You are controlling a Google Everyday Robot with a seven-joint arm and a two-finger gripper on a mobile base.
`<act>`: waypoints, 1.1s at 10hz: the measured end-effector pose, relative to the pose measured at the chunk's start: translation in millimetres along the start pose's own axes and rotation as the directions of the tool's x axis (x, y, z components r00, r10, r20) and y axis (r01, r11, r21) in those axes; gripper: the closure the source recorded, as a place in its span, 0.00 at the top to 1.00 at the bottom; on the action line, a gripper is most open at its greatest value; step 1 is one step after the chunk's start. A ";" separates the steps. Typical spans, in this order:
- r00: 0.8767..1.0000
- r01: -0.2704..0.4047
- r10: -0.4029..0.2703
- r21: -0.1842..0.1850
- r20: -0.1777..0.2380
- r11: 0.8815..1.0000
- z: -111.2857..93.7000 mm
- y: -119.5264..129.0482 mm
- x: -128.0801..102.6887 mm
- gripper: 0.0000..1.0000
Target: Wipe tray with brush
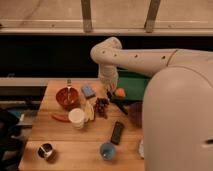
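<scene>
The green tray lies at the table's back right, largely covered by my arm, with an orange object at its near left corner. My gripper hangs from the wrist just left of the tray's front corner. It is shut on the brush, whose thin black handle slants down and to the right from the gripper over the tray's front edge. The brush's head does not show clearly.
A red bowl with a fork, a blue sponge, grapes, a banana, a white cup and a red chili sit to the left. A purple bowl, black bar, blue cup and metal can lie nearer.
</scene>
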 end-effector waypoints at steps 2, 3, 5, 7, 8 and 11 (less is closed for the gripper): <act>0.999 -0.049 0.050 0.044 -0.002 0.998 10.3 -21.5 -23.1 0.00; 0.996 -0.085 0.085 0.065 -0.005 0.994 16.8 -34.9 -26.3 0.00; 0.988 -0.155 0.156 0.094 -0.003 0.983 20.7 -63.5 -26.4 0.00; 0.970 -0.243 0.243 0.069 0.004 0.968 24.0 -100.1 -20.7 0.00; 0.956 -0.292 0.292 0.041 0.004 0.956 27.8 -119.1 -15.9 0.00; 0.920 -0.392 0.392 -0.010 -0.001 0.920 36.6 -158.7 -5.9 0.00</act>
